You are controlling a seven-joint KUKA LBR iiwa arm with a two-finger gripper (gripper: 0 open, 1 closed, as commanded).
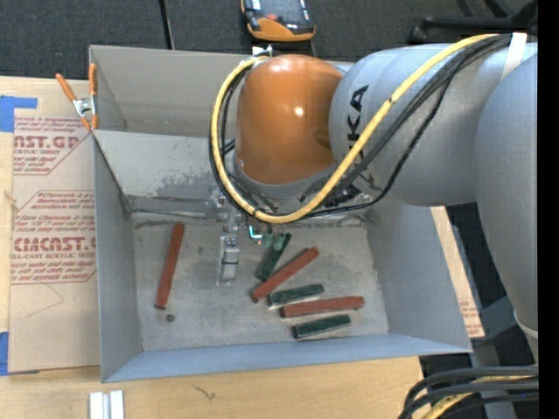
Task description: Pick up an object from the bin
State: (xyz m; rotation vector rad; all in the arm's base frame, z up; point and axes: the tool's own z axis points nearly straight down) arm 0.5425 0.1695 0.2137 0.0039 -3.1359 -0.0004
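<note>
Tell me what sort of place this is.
Probably a robotics lab or test cell for bin picking: a large grey KUKA robot arm with an orange wrist cover hangs over a grey metal bin of loose red-brown sticks and dark green sticks.

Looked like robotics lab or test cell. Grey metal bin [113, 234] sat around gripper [229, 267], on wooden bench [262, 395]. Big grey industrial arm [454, 120] with yellow cable [215, 142] loomed right of gripper. Orange-black device [278, 16] and stand leg [162, 11] stood on dark floor [87, 7] beyond gripper.
</note>
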